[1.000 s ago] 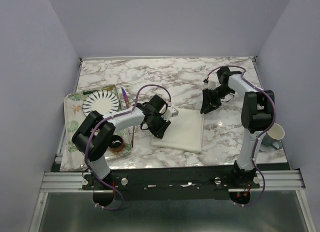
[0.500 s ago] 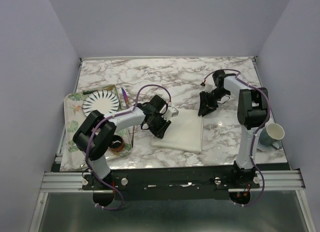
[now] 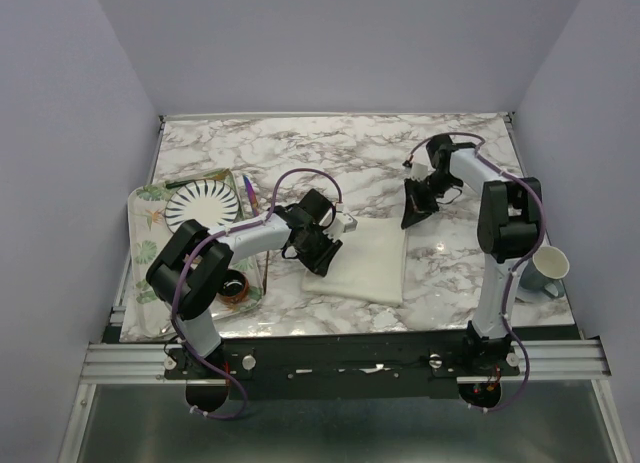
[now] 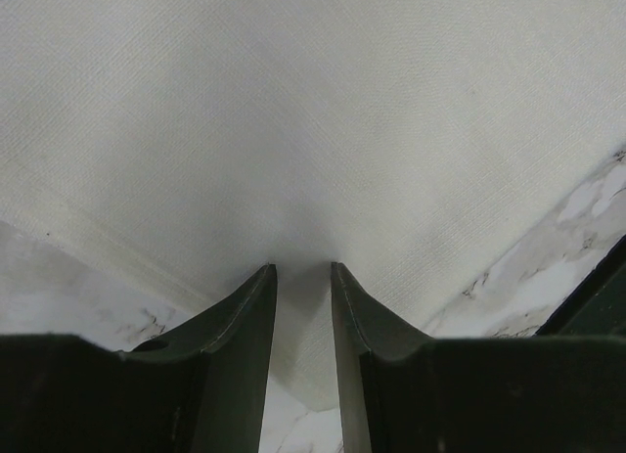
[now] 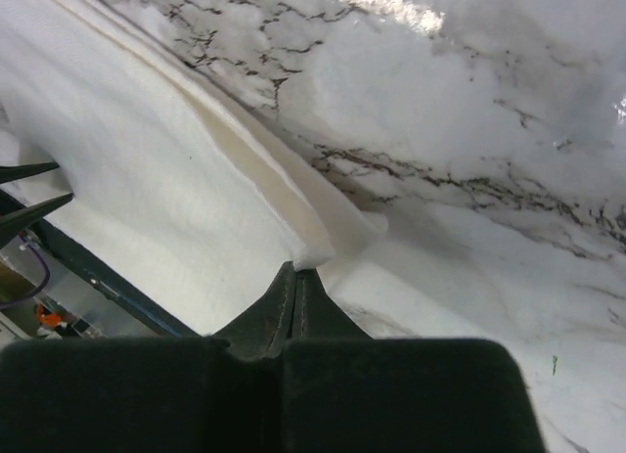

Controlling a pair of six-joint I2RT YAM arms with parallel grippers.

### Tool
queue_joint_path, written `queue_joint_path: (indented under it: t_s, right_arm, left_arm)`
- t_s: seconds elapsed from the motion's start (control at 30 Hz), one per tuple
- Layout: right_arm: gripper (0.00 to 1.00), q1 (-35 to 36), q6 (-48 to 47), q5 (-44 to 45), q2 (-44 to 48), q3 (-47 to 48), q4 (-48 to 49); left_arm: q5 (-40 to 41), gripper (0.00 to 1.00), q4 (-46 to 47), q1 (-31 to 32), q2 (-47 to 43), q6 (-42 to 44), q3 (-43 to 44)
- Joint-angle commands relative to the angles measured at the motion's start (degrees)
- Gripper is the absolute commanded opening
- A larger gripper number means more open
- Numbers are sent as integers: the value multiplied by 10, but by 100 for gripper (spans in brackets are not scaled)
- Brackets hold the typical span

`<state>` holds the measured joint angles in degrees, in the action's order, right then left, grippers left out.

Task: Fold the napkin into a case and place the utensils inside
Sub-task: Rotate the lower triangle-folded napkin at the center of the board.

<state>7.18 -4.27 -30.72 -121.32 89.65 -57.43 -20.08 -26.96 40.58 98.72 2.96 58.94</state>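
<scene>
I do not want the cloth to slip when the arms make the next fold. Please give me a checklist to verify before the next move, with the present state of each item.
1. Right gripper shut at the far right corner of the napkin: ok, its jaws meet at the corner tip.
2. Cloth really pinched in it: cannot tell.
3. Left gripper gripping the napkin: not ok, its jaws stand apart over the cloth.
4. Napkin lying flat on the table: ok, two layers show along its edge in the right wrist view.
5. Purple utensil off the napkin: ok, it lies beside the plate, to the left.
</scene>
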Motion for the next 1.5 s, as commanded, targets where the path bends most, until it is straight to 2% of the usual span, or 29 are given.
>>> queue_joint_path:
  t_s: [0.0,0.27,0.33,0.47,0.6,0.73,0.97,1.1,1.2,1.23,1.3,1.33,1.43,1.47]
  right_arm:
    - [1,4,-1,14,57,-14,-15]
    - [1,3,8,68,39,-47,13]
    - [6,3,15,74,19,-40,14]
    - [10,3,27,75,-11,-12,10]
    - [10,6,27,59,-30,28,1]
    - [9,18,20,56,-52,77,-10]
    - [14,46,1,6,-79,141,-14]
    - [15,52,4,-2,-81,129,-10]
    - [22,52,-4,3,-75,120,-15]
    - [31,52,-6,5,-71,113,-17]
    - [40,50,-23,1,-50,107,-18]
    - [51,50,-28,3,-41,101,-16]
    - [63,48,-54,-10,3,91,-15]
    - [64,48,-58,-20,15,75,-12]
  left_arm:
    - [1,40,1,-3,14,-9,-3]
    - [2,41,-3,-5,13,-9,-1]
    - [0,42,-7,-6,13,-8,2]
    - [-33,45,-5,-15,-1,-6,0]
    - [-94,50,33,-62,-50,-23,-22]
    - [-97,53,51,-87,-94,-17,-27]
    - [-102,52,39,-87,-65,-21,1]
    - [-106,50,44,-86,-28,-28,16]
    - [-100,47,18,-87,15,-11,31]
    - [-95,47,3,-86,23,-5,36]
    - [-83,45,-15,-91,47,5,38]
    - [-83,44,-33,-95,53,7,38]
    - [-79,40,-62,-107,66,31,31]
    - [-73,39,-69,-108,61,37,29]
